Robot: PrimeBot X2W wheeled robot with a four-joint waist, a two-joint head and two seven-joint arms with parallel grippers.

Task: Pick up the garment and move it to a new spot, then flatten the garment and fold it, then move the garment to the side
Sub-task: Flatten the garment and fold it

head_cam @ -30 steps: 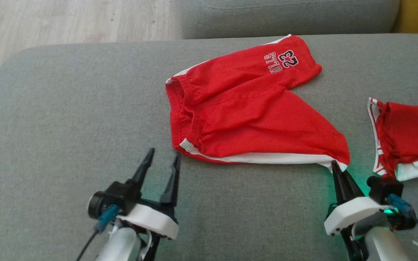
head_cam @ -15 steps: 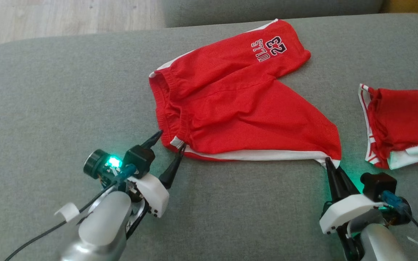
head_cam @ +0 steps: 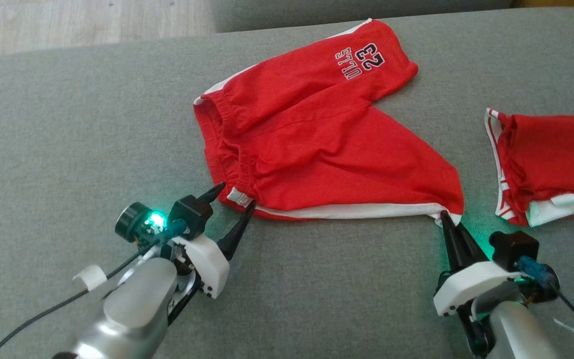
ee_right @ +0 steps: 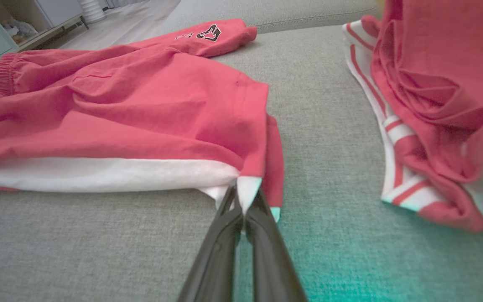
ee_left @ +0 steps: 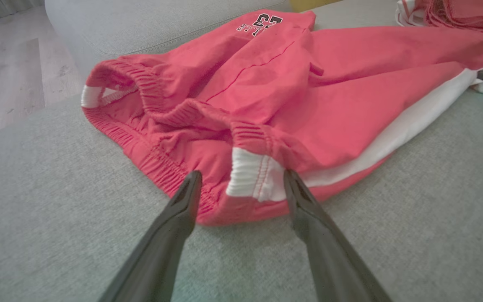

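Red shorts [head_cam: 317, 144] with white side stripes and a "23" print lie spread on the grey sofa seat [head_cam: 68, 149]. My left gripper [head_cam: 234, 197] is open, its two fingers either side of the near waistband corner with the white stripe end [ee_left: 250, 178]. The shorts [ee_left: 308, 96] fill the middle of the left wrist view. My right gripper [head_cam: 444, 218] is shut on the white-edged hem corner of the near leg [ee_right: 245, 191]. The shorts [ee_right: 120, 113] stretch to the left in the right wrist view.
A second red garment with red-and-white striped trim [head_cam: 546, 164] lies bunched at the right, close to my right gripper; it also appears as a folded heap [ee_right: 430, 105]. Wooden floor [head_cam: 68, 25] lies beyond the sofa's far left edge. A sofa back cushion [head_cam: 342, 10] runs along the top.
My left gripper has reached forward from open sofa to straddle the waistband corner, still open. The right gripper keeps its hold on the hem. The head camera shifted, sliding the scene left and up.
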